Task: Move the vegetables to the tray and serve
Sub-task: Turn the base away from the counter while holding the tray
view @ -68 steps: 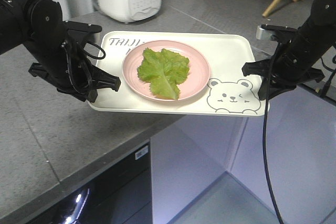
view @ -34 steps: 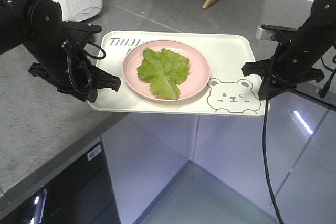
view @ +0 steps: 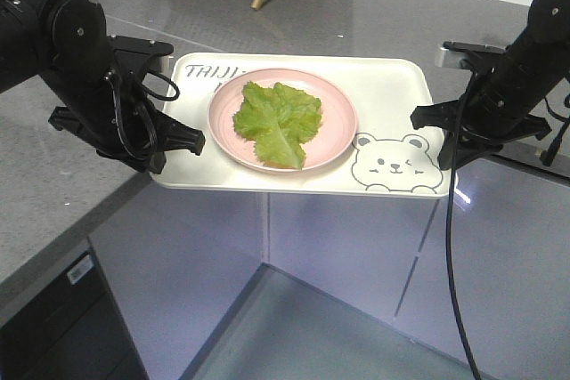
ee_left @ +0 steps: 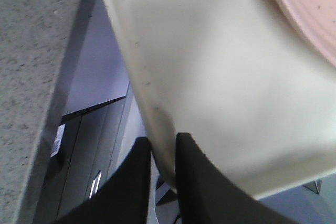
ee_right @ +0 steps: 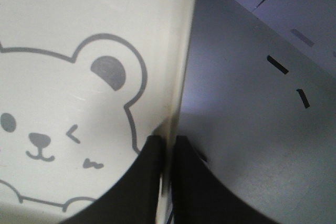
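Both pairs of jaws are pinched on the rim of the tray [view: 392, 86]. In the front view, the left gripper [view: 181, 141] grips one short edge and the right gripper [view: 429, 118] the opposite one. Between them, the lettuce leaf [view: 278, 120] lies on the pink plate [view: 337, 135] (nearer the left jaws). In the left wrist view, the left gripper [ee_left: 164, 182] nips the cream rim, with the plate [ee_left: 307, 22] beyond. In the right wrist view, the right gripper [ee_right: 168, 182] nips the rim just beside the bear drawing [ee_right: 68, 129].

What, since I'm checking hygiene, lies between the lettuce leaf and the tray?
A round pink plate: the lettuce leaf rests on it, and it sits on the tray, seen in the front view.
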Motion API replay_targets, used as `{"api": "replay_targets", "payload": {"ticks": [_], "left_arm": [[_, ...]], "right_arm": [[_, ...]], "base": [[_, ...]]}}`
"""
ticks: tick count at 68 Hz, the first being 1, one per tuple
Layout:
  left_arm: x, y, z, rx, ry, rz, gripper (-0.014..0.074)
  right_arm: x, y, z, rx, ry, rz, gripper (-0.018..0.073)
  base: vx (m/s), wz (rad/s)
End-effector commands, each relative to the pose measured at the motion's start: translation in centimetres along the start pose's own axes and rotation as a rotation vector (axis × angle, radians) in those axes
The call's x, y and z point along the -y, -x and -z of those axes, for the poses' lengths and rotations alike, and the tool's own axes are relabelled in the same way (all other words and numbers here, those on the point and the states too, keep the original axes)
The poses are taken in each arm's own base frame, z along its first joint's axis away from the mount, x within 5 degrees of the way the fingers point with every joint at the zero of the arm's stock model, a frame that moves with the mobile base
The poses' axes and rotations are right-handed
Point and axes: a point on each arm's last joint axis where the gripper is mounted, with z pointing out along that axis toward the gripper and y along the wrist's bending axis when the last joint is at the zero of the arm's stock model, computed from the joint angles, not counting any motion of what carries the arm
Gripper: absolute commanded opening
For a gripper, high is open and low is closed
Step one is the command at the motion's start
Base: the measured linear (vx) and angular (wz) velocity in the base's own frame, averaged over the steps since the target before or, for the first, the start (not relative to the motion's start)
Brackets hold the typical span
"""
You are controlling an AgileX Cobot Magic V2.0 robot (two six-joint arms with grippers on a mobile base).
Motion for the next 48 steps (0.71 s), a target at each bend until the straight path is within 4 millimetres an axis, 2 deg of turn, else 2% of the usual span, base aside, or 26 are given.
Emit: {"api": "replay_targets", "payload": {"ticks": [1,48], "left_arm": [[1.42,0.77,3.15,0.158,-0.113,-0.002,-0.0008],[1.42,0.77,3.15,0.158,-0.113,-0.002,-0.0008]], "right_arm": [[-2.12,-0.52,3.1,0.053,0.102,0.03,-0.0004],[-2.12,-0.52,3.1,0.053,0.102,0.03,-0.0004]], "base": [[-0.05,-0.33],[-0.05,-0.27]]}}
